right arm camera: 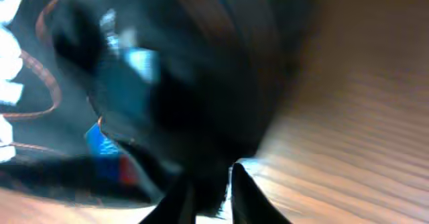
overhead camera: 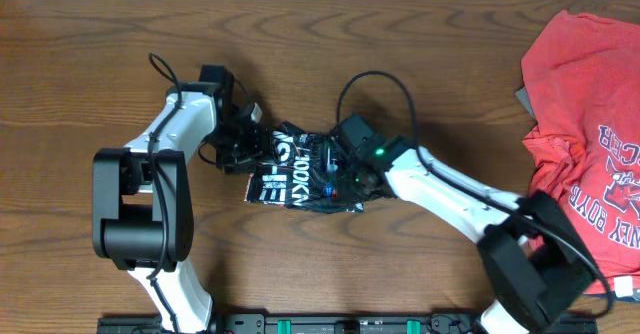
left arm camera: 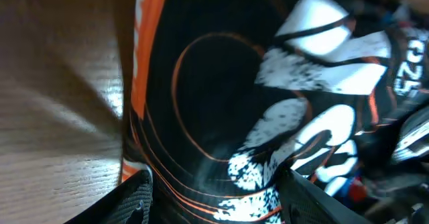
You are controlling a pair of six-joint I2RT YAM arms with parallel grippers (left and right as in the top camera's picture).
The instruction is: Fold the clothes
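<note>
The black jersey (overhead camera: 296, 177), with white lettering and thin orange lines, lies bunched into a small bundle at the middle of the table. My left gripper (overhead camera: 250, 146) is at its left end. In the left wrist view its jaws (left arm camera: 214, 207) are spread wide, with the jersey (left arm camera: 214, 103) filling the gap between them. My right gripper (overhead camera: 347, 177) is on the bundle's right part. In the blurred right wrist view its fingers (right arm camera: 209, 198) are nearly together and starting to open at a dark fold of the jersey (right arm camera: 167, 70) just above the wood.
A red T-shirt (overhead camera: 585, 124) with white lettering lies crumpled at the table's right edge, beside my right arm's base. The brown wooden table (overhead camera: 100, 54) shows bare wood to the left and at the back.
</note>
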